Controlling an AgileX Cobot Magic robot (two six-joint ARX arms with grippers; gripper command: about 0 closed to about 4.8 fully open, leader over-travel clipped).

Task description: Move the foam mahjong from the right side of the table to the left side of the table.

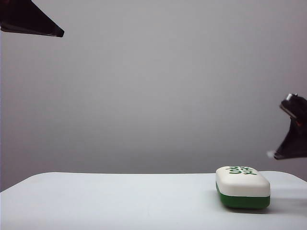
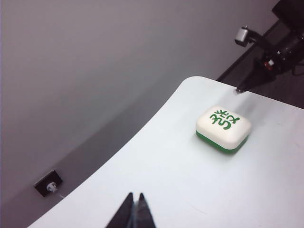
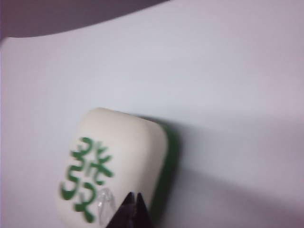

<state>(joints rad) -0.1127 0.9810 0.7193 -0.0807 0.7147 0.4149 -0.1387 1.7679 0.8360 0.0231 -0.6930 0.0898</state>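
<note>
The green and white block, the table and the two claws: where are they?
foam mahjong (image 1: 242, 182): exterior view, white side.
table (image 1: 105, 201): exterior view, bare top.
left gripper (image 2: 134, 205): left wrist view, closed fingertips.
right gripper (image 3: 133, 203): right wrist view, closed fingertips.

White table (image 1: 120, 201) with rounded corners, foam mahjong (image 1: 242, 187) lying flat near its right end

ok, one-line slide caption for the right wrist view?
Right gripper, fingertips together, poised over the foam mahjong on the table.
</note>
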